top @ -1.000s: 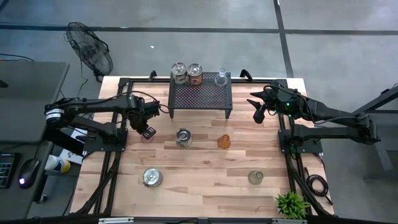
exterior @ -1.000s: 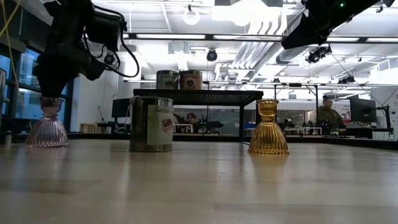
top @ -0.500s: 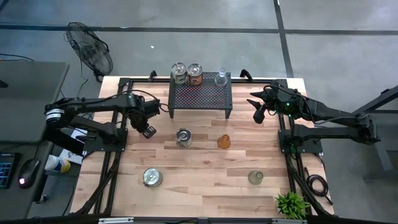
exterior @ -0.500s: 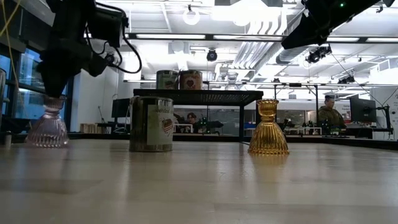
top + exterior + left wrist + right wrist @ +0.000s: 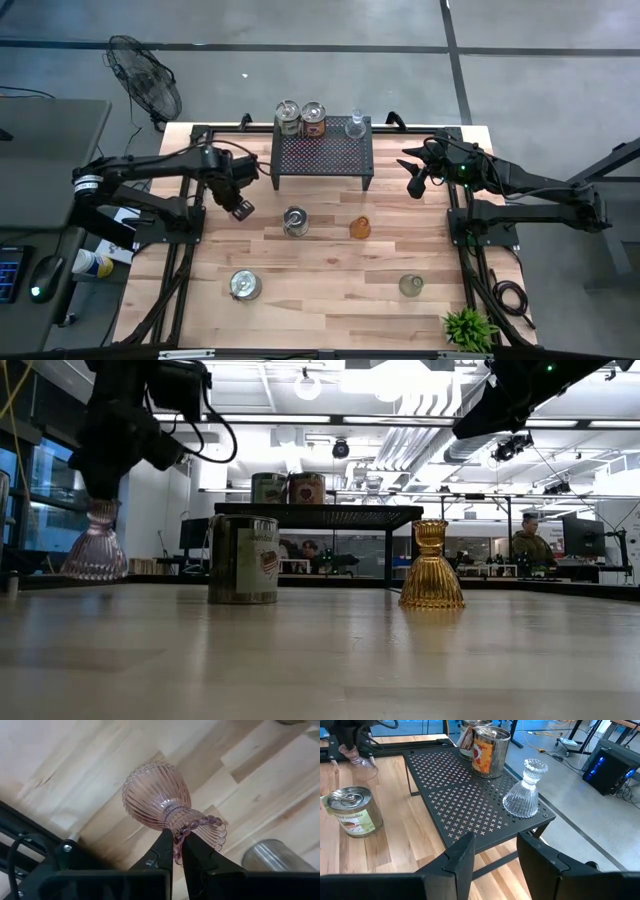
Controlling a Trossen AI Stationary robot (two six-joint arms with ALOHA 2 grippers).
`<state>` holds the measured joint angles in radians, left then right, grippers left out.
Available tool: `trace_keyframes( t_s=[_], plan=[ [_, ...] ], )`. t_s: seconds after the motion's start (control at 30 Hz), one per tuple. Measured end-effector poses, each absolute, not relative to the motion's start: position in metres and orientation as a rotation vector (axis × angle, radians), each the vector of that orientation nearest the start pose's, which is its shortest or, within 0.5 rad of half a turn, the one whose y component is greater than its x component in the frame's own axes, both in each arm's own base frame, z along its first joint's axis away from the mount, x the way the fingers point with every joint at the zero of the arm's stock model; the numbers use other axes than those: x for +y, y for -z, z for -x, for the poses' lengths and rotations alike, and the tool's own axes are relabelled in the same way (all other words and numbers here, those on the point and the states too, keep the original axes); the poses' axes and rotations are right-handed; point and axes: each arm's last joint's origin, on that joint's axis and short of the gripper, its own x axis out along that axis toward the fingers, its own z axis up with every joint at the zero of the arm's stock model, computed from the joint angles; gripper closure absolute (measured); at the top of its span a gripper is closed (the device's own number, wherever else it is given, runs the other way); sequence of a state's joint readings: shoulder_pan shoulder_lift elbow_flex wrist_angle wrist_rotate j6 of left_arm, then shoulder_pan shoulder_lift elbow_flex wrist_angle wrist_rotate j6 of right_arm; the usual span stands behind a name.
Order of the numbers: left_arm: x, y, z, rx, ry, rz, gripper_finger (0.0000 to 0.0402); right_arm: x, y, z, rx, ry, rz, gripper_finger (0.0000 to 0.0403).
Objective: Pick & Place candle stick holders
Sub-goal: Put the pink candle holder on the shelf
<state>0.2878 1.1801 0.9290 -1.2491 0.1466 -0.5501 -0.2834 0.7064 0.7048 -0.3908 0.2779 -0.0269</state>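
On the black stand (image 5: 322, 153): two tin holders and one clear glass holder (image 5: 354, 126). Left gripper (image 5: 176, 851), clamped on the pink holder (image 5: 165, 805), has lifted it off the table (image 5: 330, 270); right gripper (image 5: 492, 851) waits with its fingers apart.

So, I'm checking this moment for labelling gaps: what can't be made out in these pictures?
- High view: the pink holder is hidden under the left end effector.
- Low view: the holders nearest the front edge, silver and greenish, fall outside the frame.
- Left wrist view: the silver can is cut off by the edge.
- Can labels: too small to read.
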Motion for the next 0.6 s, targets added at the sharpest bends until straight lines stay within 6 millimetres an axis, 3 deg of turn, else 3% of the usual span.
trace_keyframes(
  t_s=[0.3, 0.6],
  plan=[
    [0.046, -0.297, -0.172, 1.381, -0.507, 0.765, 0.0392, -0.050, -0.298, -0.144, 0.405, 0.549, 0.025, 0.0263],
    [0.048, -0.355, -0.178, 1.191, -0.476, 0.802, 0.0392, -0.050, -0.298, -0.144, 0.405, 0.549, 0.025, 0.0263]
  ],
)
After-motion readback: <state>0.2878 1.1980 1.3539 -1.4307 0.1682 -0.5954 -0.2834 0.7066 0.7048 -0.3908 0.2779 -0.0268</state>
